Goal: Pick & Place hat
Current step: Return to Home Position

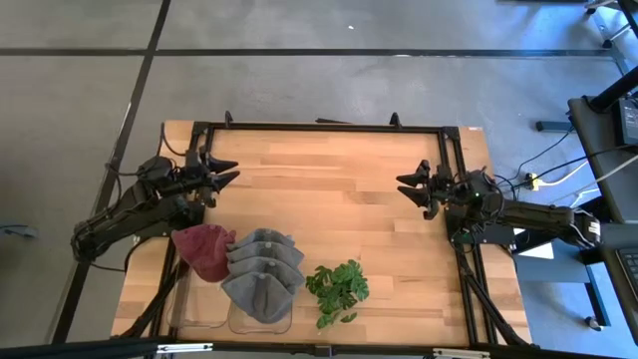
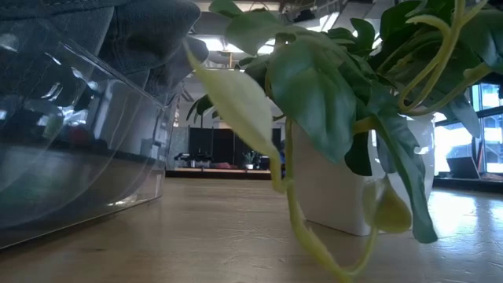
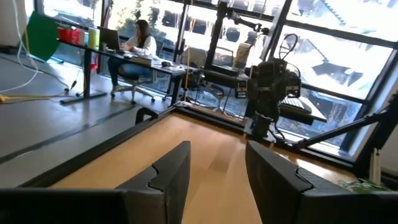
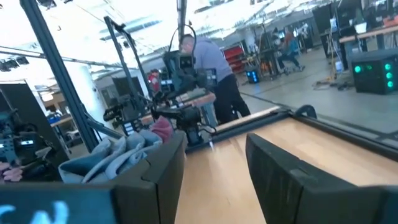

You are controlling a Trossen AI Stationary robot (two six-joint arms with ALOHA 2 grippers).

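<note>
A: Where are the caps sitting right now?

B: The gray caps (image 1: 262, 271) are lying in a heap at about seven o'clock from the middle of the table (image 1: 329, 204). They are filling the right transparent bin (image 1: 261, 327) and bulging above its rim. A maroon cap (image 1: 202, 251) is touching them on the ten o'clock side, and it seems to be lying over the left bin (image 1: 196, 317). A plant (image 1: 337, 287) is standing at six o'clock, just beside the heap.

A: And the arms?

B: The left gripper (image 1: 231, 170) is hovering at ten o'clock and the right gripper (image 1: 402, 187) at two o'clock. Both are well apart from the caps and pointing at each other across bare wood. Each one is holding its fingers spread, with nothing between them.

A: So how is a cap going to handle, if one needs lifting?

B: I'm judging them light, soft and floppy. The crowns are sagging and folding over one another, so cloth is going to drape and stretch rather than hold its shape. Breaking isn't a worry, and the fabric shouldn't be slipping much.

A: Where would you be taking hold?

B: I'd be pinching the stiffer brim, or a fold of the crown on the topmost cap. I'd also be watching that a neighbouring cap isn't coming up with it or catching on the bin's rim.
</note>
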